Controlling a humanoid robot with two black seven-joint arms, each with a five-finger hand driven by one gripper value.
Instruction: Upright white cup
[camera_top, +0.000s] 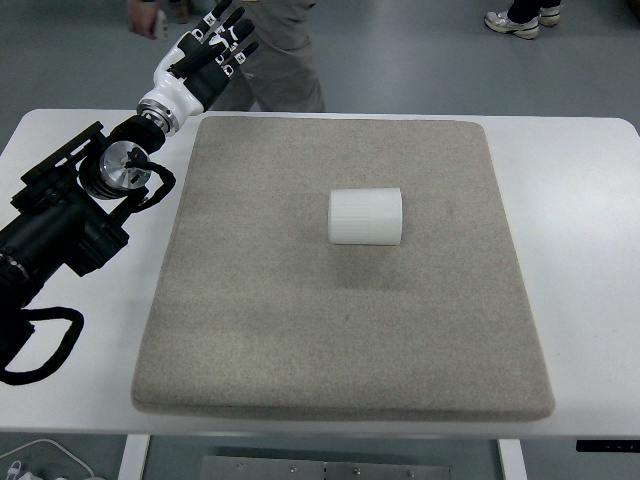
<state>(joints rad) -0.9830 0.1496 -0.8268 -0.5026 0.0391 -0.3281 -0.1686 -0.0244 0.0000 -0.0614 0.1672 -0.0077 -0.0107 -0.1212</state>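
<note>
The left hand (205, 62) stood over the desk's far left corner, fingers spread and extended, holding nothing. Its arm (70, 220) ran in from the left edge of the desk, beside the left edge of the mat. The right hand was not in view.

The mat (340, 340), a grey-beige felt-like pad, covered most of the desk (590, 250), with bare white margins at both sides. The cup (366, 216) lay on its side a little beyond the centre of the mat, its long axis running left to right, well apart from the hand. Which end was the mouth could not be told from this view. A person's legs (280, 60) showed past the far edge of the desk, and a pair of shoes (520, 18) further right.

Assessment: the cup appeared light and thin-walled, with fine ribbing that should give some grip. It would likely roll toward the near or far edge of the mat if nudged, and could deform under a hard squeeze. The soundest hold appeared to be across the barrel at mid-length, thumb on one side and fingers opposite, with moderate pressure, then a tilt onto its base.
</note>
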